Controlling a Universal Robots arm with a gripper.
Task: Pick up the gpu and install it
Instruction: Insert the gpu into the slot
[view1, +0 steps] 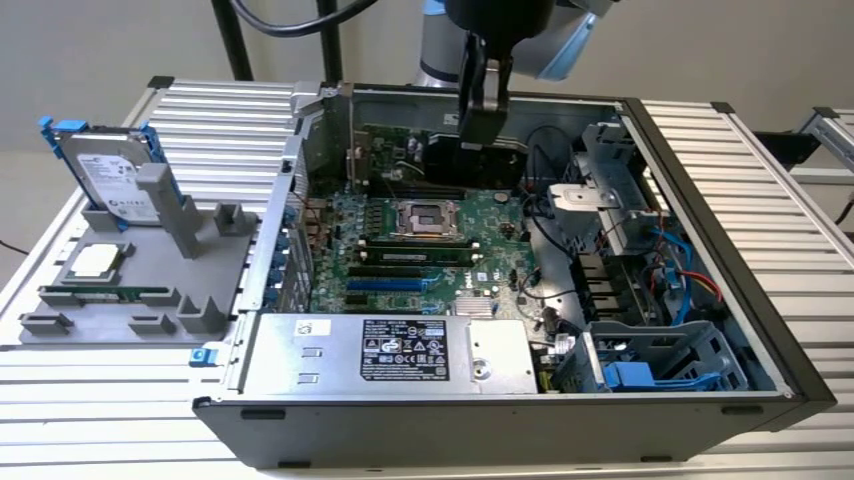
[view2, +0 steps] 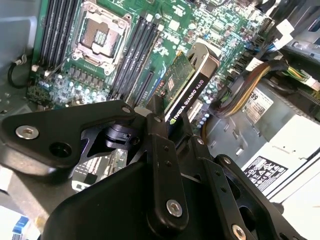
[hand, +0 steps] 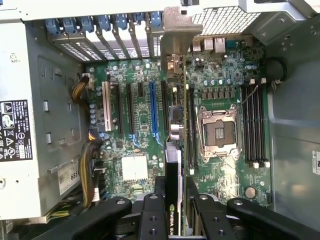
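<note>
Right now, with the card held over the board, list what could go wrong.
1. The gripper holds the gpu by one edge, so it may tilt and miss a slot.
2. The yellow cable bundle lies close beside the card and might snag it.
3. The open CPU socket sits near the card's path; a slip could likely damage it.

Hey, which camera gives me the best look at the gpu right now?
The second wrist view: the gpu shows its green board and black cooler, clamped in the gripper above the motherboard. The first wrist view shows it edge-on, with its silver bracket. In the exterior view it is a dark shape under the gripper inside the computer case.
</note>
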